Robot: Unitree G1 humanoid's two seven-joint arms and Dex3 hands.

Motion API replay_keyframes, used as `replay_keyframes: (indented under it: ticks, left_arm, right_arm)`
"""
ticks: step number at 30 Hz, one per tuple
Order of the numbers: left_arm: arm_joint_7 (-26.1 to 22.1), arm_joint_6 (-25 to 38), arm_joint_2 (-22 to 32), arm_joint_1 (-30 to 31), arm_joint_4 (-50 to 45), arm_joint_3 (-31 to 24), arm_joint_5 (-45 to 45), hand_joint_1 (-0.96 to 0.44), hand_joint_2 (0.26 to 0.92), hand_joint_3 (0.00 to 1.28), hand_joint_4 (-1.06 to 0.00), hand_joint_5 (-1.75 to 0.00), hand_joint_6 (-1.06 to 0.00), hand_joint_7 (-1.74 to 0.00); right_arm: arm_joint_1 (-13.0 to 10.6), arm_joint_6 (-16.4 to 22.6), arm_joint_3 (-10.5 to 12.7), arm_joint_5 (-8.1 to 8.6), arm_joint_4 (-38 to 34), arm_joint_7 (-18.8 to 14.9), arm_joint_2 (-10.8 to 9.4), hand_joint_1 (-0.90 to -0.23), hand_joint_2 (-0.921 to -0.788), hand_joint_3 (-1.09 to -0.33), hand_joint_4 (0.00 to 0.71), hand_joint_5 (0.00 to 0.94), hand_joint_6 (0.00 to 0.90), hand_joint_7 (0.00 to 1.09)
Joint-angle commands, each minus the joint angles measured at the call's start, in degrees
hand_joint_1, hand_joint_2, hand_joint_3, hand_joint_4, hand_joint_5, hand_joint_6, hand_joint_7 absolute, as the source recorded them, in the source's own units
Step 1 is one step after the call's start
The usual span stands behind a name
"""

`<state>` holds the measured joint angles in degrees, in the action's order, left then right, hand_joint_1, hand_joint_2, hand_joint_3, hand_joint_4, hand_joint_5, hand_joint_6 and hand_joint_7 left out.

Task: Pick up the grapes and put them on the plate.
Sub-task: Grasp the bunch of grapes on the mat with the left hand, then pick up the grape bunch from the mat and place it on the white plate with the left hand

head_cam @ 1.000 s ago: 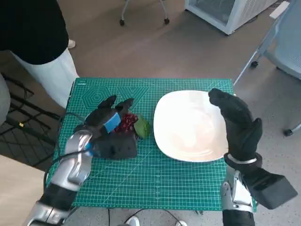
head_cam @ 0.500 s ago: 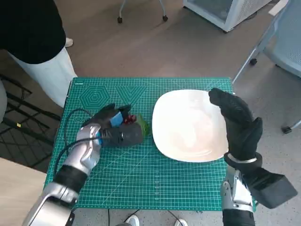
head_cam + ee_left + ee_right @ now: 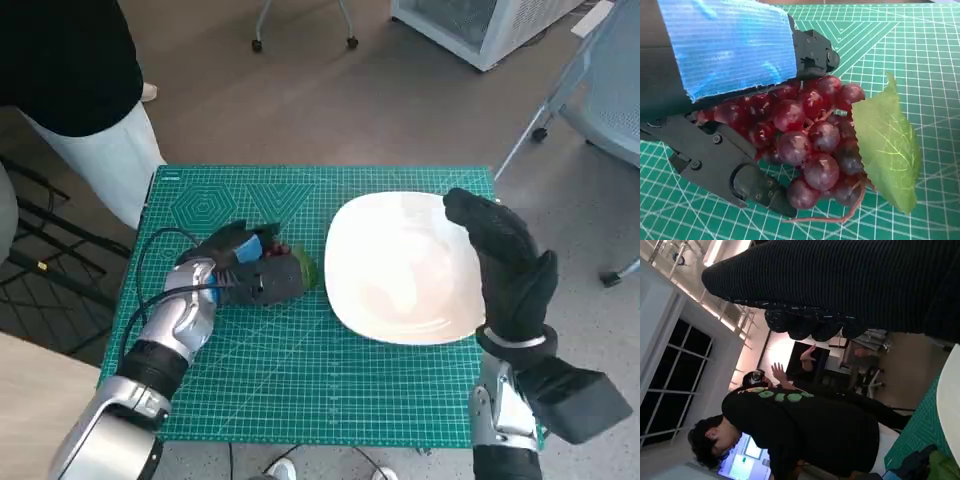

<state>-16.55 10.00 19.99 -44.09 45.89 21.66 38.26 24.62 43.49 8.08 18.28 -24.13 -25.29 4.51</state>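
The left hand [image 3: 730, 95] is black, with small screws along its fingers [image 3: 747, 182] and ribbed blue tape over its back (edges frayed). A thin black cable loops beside the pale silver left forearm [image 3: 175, 330]; the right hand [image 3: 505, 265] wears a black knitted glove.

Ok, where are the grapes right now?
Head view: the grapes lie on the green mat, in the left hand, left of the plate.

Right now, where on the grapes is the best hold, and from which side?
Probably around the middle of the grapes, from the side away from the plate, as the left hand lies now, fingers on both flanks. The leaf covers the plate side.
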Motion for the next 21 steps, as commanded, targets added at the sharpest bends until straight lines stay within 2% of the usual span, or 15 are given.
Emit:
replay_keyframes:
  ticks: [1,14,21]
  left_arm:
    - [0.27,-0.48,-0.25,0.28,1.41,0.97,-0.65,-0.24,0.693,0.01,0.00,0.00,-0.21,-0.01]
    - [2.02,-2.20,-0.66,-0.47,4.35,1.75,-1.35,-0.23,0.704,0.01,-0.03,-0.01,-0.27,-0.02]
    - [2.69,-3.62,-1.03,-1.59,7.22,1.95,-2.09,-0.09,0.736,0.01,-0.11,-0.01,-0.34,-0.03]
  right_arm:
    - [-0.72,-1.08,0.03,0.25,-0.74,-0.27,0.11,-0.712,-0.921,-0.672,0.359,0.000,0.093,0.46]
    - [-0.52,-1.24,-0.01,0.26,-0.92,-0.34,0.04,-0.720,-0.921,-0.672,0.358,0.000,0.092,0.46]
    - [-0.32,-1.30,-0.02,0.24,-1.15,-0.30,0.00,-0.720,-0.921,-0.672,0.358,0.000,0.092,0.46]
